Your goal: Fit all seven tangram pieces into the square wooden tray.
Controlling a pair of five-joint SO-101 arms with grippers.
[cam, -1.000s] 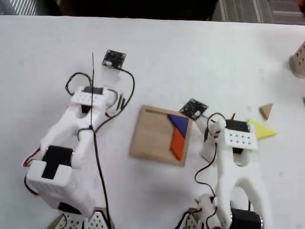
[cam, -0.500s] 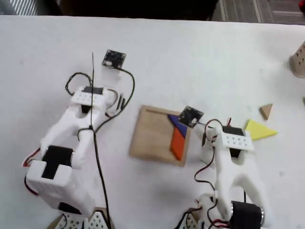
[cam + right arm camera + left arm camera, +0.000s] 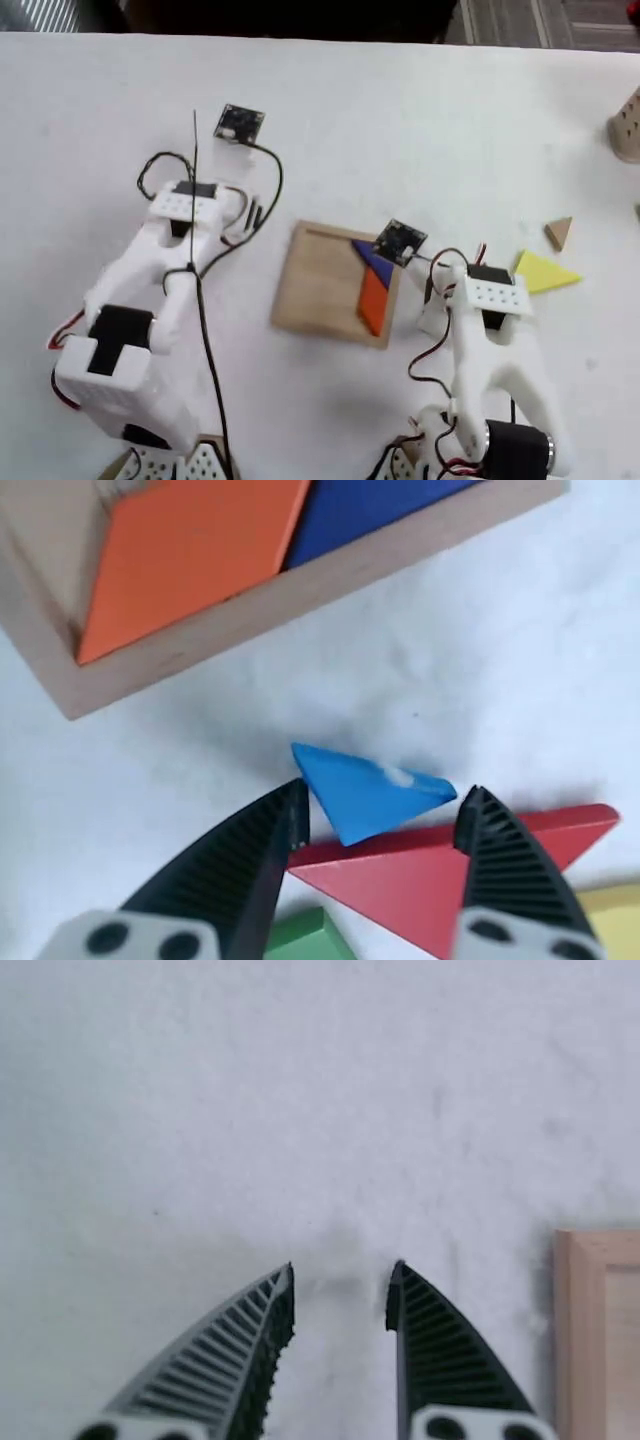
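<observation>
The square wooden tray (image 3: pixel 320 285) lies mid-table and holds a dark blue piece (image 3: pixel 376 258) and an orange piece (image 3: pixel 372 296) against its right side. In the right wrist view my right gripper (image 3: pixel 382 800) is open, its fingers on either side of a light blue triangle (image 3: pixel 365 790) lying on the table just outside the tray rim (image 3: pixel 300 595). Beside it lie a red triangle (image 3: pixel 440 875), a green piece (image 3: pixel 310 935) and a yellow triangle (image 3: pixel 546 271). My left gripper (image 3: pixel 340 1290) is open over bare table, beside the tray's left edge (image 3: pixel 595 1340).
A small wooden triangle (image 3: pixel 558 232) lies at the far right of the table. A pegged wooden object (image 3: pixel 628 125) stands at the right edge. Black cables (image 3: pixel 265 190) trail off the left arm (image 3: pixel 185 215). The back of the table is free.
The right arm has moved left and slightly nearer, toward the tray's right edge, leaving more of the yellow triangle uncovered. The left arm has not moved.
</observation>
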